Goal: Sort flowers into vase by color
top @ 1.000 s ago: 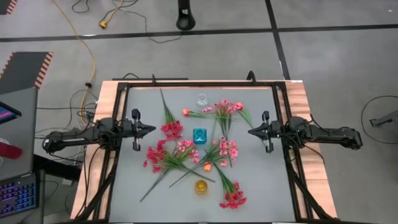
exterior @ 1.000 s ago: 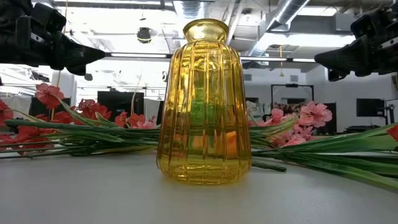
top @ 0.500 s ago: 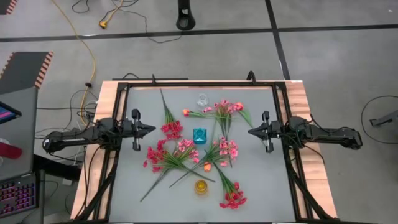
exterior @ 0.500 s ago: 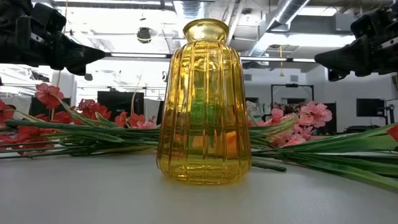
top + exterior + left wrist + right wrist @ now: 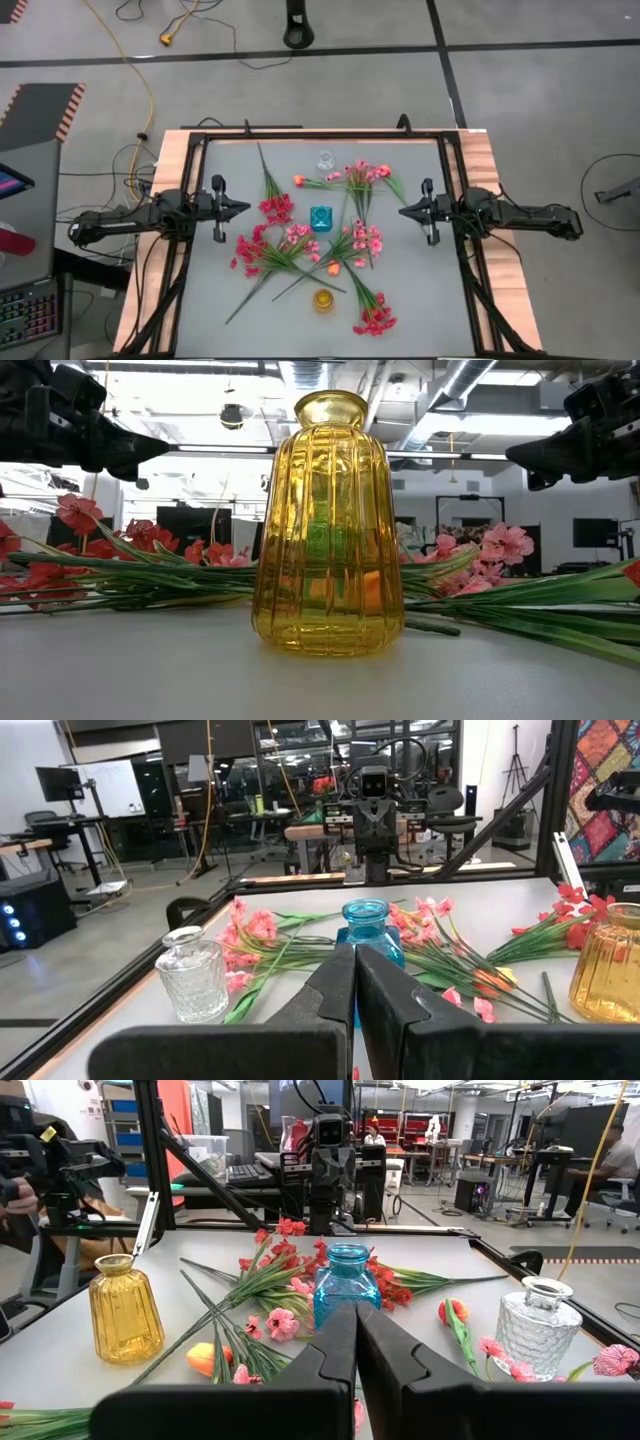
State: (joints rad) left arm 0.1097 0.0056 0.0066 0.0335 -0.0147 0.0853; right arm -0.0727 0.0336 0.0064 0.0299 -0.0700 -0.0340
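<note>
Grey counter [image 5: 230,330] framed in black rails, open workshop floor all around, and nothing is in either arm's grasp. The left claw [image 5: 243,208] hangs at the left edge, fingers pressed together, empty, touching nothing. The right claw [image 5: 405,211] mirrors it at the right edge, its fingers closed as well, tips meeting with nothing between them. Between the two lie the flowers [image 5: 285,250], loose on the counter: red sprays toward the left and near side, pink ones in the middle and toward the far right, orange buds scattered among them. A blue vase [image 5: 320,218] stands dead centre, a clear glass vase [image 5: 325,159] at the far side, a yellow vase [image 5: 322,299] at the near side. All three vases stand upright among the stems.
</note>
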